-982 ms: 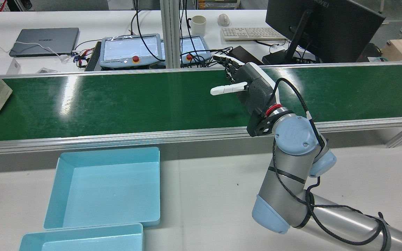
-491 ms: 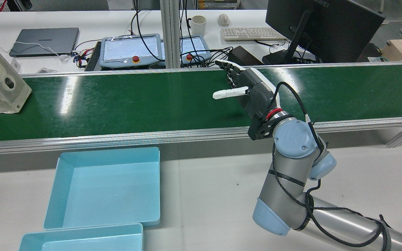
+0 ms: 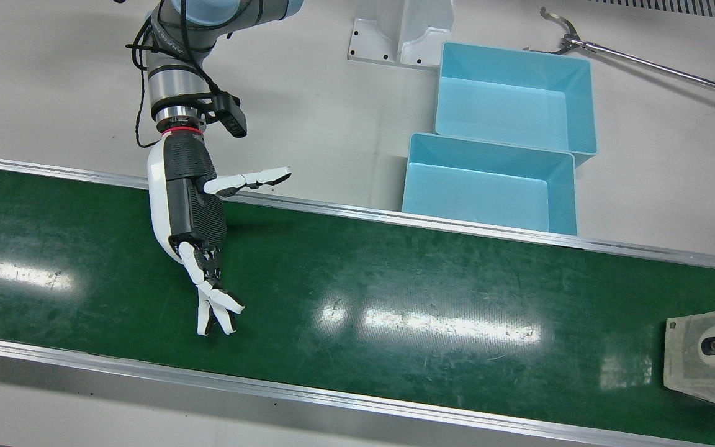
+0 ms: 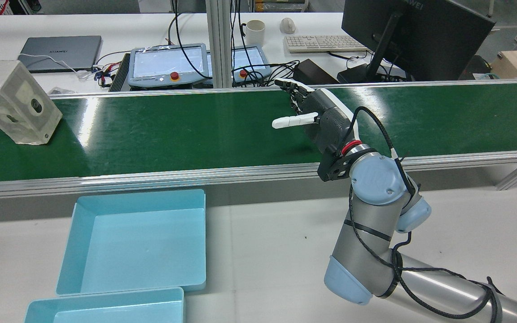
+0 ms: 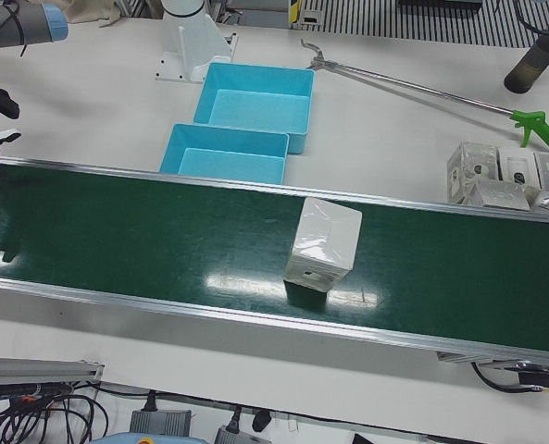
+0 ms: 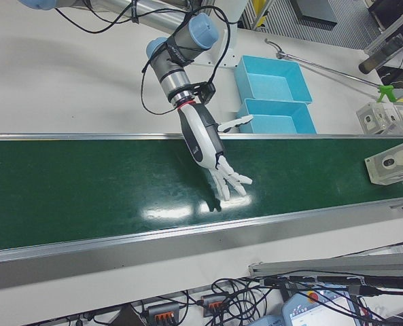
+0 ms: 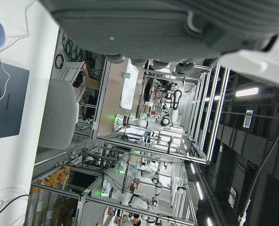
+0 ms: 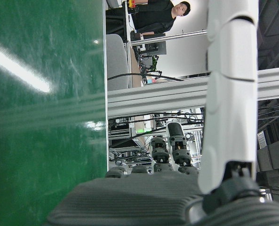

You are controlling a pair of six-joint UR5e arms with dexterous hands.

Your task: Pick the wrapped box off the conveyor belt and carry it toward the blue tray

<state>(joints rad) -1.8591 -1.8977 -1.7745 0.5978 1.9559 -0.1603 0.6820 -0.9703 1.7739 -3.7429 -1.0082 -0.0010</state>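
The wrapped box (image 4: 16,101), white under clear film, stands on the green conveyor belt (image 4: 173,130) at its far left in the rear view. It also shows in the front view (image 3: 711,354) and the left-front view (image 5: 322,245). My right hand (image 4: 317,114) hovers open over the belt's middle, fingers spread, thumb pointing toward the box, well apart from it. It also shows in the front view (image 3: 193,211) and the right-front view (image 6: 204,139). Two blue trays (image 4: 142,251) sit on the white table before the belt. My left hand (image 7: 167,23) shows only its palm, holding nothing.
Several more wrapped boxes (image 5: 501,176) and a long grabber tool (image 5: 422,88) lie on the table beside the belt, on the trays' side. Teach pendants (image 4: 168,65), a monitor (image 4: 411,36) and cables stand behind the belt. A second blue tray (image 4: 106,307) touches the first.
The wrapped box has travelled along the belt from the left edge of the rear view toward the right hand. The right hand has shifted only slightly and stays open.
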